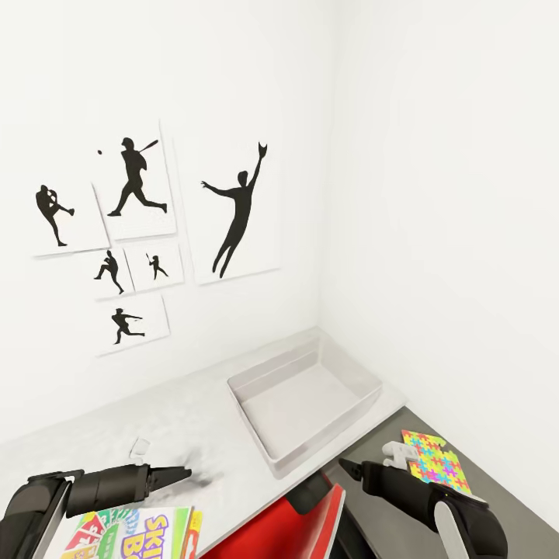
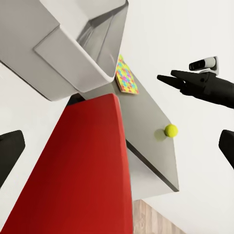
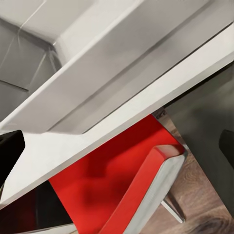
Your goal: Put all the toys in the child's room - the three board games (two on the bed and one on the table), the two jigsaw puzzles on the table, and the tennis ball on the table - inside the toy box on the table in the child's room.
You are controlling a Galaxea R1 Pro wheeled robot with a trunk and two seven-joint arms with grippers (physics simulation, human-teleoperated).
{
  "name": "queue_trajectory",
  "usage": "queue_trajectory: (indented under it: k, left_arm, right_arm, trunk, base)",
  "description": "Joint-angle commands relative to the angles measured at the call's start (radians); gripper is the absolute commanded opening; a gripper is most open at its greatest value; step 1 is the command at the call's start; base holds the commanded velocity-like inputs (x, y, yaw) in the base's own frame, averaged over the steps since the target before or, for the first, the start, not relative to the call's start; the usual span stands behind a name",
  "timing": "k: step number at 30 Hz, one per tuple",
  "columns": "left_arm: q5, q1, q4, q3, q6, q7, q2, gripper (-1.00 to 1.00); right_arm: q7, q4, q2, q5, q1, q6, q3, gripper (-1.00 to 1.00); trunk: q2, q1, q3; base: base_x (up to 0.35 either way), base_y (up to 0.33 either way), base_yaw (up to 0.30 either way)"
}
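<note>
Head view: the toy box (image 1: 307, 404) sits empty at the far right end of the tabletop (image 1: 155, 427), hard in the wall corner, its near corner at the tabletop's edge.
Skip-Bo game: one of the board games (image 1: 132, 536) lies at the near left, just under your left arm; it reads as the closest thing to load.
Jigsaw puzzle (image 1: 435, 462): it lies on the lower dark cabinet (image 1: 481, 497) to the right of the toy box, just beyond the right claw (image 1: 347, 468).
Tennis ball (image 2: 171, 130): the left wrist view puts it on that same dark surface, nearer than the puzzle and well apart from it.
Left claw (image 1: 182, 473): it hovers over bare tabletop, tips spread wide apart and carrying nothing.
Right claw: it hangs near the toy box's near corner, above the red chair (image 1: 318, 516); its own wrist view shows it spread.
Step in hand: my reading is that nothing is loaded yet and you are choosing a first pick.
Doing it well: keep the claw spread while descending, come down square on a flat box's edge, lift clear of the flared wall, and release low over the toy box floor.
Risk: the chair back crowds the right arm's path.
</note>
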Motion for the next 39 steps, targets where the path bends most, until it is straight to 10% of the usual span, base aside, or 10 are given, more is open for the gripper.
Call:
queue_trajectory:
  k: [1, 13, 26, 32, 39]
  left_arm:
    - [0.0, -0.001, 0.0, 0.0, 0.01, -0.004, 0.0, 1.0]
    - [-0.006, -0.017, -0.072, -0.005, 0.088, 0.037, -0.035, 1.0]
    - [-0.008, -0.2, -0.106, -0.024, 0.163, 0.669, -0.3, 1.0]
    - [-0.001, -0.256, -0.049, -0.047, 0.137, 0.859, -0.345, 1.0]
    - [0.0, -0.277, 0.036, -0.049, 0.065, 0.896, -0.349, 1.0]
  right_arm:
    - [0.007, -0.001, 0.001, 0.003, -0.001, 0.005, -0.003, 1.0]
    - [0.003, -0.005, 0.006, 0.003, -0.009, 0.024, -0.011, 1.0]
    - [-0.193, -0.011, 0.022, -0.004, -0.146, 0.167, -0.006, 1.0]
    - [-0.223, -0.01, 0.023, -0.002, -0.219, 0.195, -0.007, 1.0]
    - [-0.226, -0.004, 0.023, -0.002, -0.242, 0.196, -0.006, 1.0]
  trunk:
    - [-0.002, 0.001, -0.002]
    - [-0.002, 0.001, -0.002]
    - [-0.002, 0.001, -0.002]
    - [-0.002, 0.001, -0.002]
    - [-0.002, 0.001, -0.002]
  base:
    - [0.0, 0.0, 0.0]
    - [0.0, 0.0, 0.0]
    - [0.0, 0.0, 0.0]
    - [0.0, 0.0, 0.0]
    - [0.0, 0.0, 0.0]
